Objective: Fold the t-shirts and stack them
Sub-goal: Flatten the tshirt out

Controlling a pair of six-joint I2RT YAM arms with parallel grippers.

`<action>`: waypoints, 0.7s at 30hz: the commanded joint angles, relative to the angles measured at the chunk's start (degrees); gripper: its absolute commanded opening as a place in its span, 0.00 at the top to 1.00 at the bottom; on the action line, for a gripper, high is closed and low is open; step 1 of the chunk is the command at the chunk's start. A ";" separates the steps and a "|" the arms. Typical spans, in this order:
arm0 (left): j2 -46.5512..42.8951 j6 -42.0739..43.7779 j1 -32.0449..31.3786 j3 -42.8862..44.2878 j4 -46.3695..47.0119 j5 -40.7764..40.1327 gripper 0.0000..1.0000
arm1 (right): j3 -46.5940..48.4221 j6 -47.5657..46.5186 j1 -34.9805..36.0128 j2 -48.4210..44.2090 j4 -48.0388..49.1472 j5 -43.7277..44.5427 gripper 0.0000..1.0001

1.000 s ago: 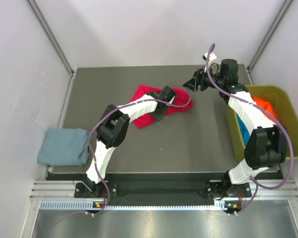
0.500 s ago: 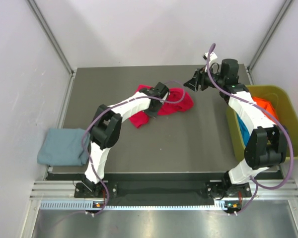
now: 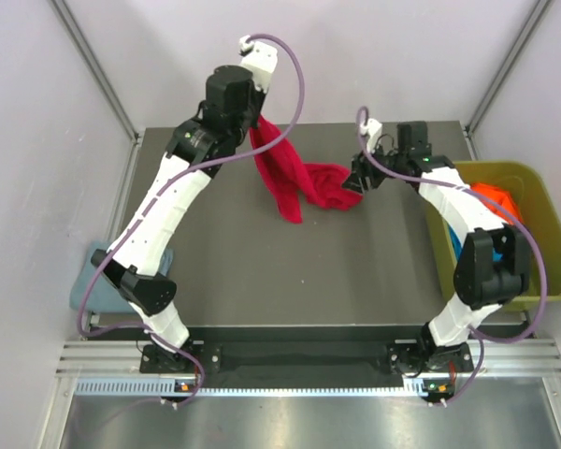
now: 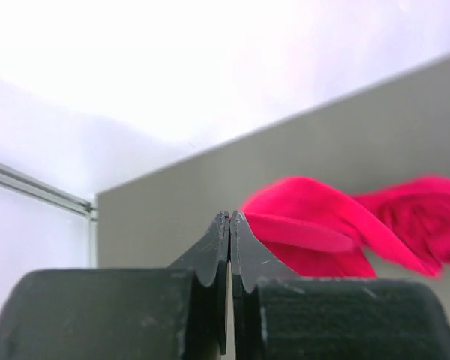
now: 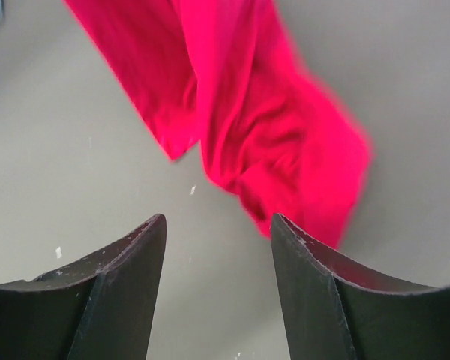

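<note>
Hanging from the pinched-shut left gripper [image 4: 230,219], the red t-shirt [image 3: 282,173] droops well left of the bin [image 3: 542,234]; right gripper [image 5: 217,225] gapes beside it. Orange t-shirt [image 3: 496,198] and turquoise t-shirt [image 3: 454,245] lie inside the bin.

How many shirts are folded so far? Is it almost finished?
Not nearly. One looks done: the grey-blue t-shirt lies folded at the left edge of the table. In hand: the left claw is shut on the red t-shirt, lifting one end; the right claw hovers open beside it. Left: the orange t-shirt and turquoise t-shirt sit in the green bin.
</note>
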 commanded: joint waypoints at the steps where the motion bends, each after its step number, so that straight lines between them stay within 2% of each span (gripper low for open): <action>1: 2.75 3.06 2.62 2.85 1.90 -2.56 1.00 | 1.26 -13.02 2.79 4.10 -7.99 -0.33 0.42; 13: 3.01 1.92 4.12 3.57 1.37 -1.94 1.00 | 6.43 -13.47 8.24 18.17 -1.58 5.56 0.44; 17: 2.84 1.65 4.12 3.13 0.93 -1.67 1.00 | 7.32 -11.09 9.03 20.63 4.04 8.81 0.44; 21: 3.01 1.47 4.12 2.78 0.75 -1.41 1.00 | 14.34 -10.56 9.73 25.46 -0.69 11.63 0.46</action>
